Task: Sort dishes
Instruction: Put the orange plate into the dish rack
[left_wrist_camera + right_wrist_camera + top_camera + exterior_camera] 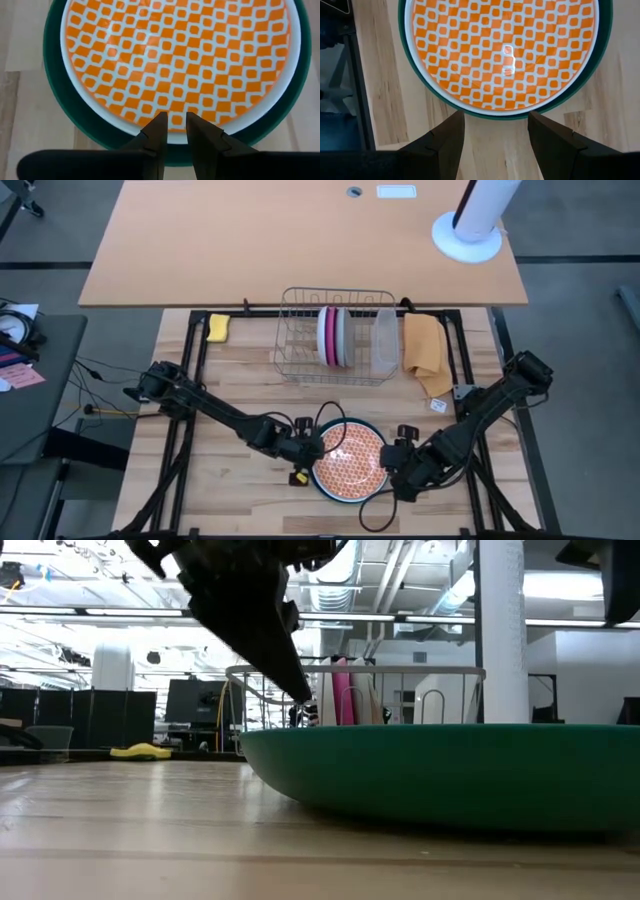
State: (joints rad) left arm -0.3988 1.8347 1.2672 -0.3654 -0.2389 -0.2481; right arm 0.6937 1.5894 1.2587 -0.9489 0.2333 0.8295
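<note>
Near the worktop's front edge, left gripper [174,131], jaws narrowly parted, is just above orange-patterned plate [347,458] rim; lift only it, leaving green plate [440,775]. Right gripper [495,131], jaws wide and empty, is waiting beside.

The high view looks straight down on the table [250,490]. The low view sits at tabletop level, close against the green plate [450,775], facing the rack [400,690] at 12 o'clock. Both wrist views look down, near, on the orange plate [180,60].
</note>
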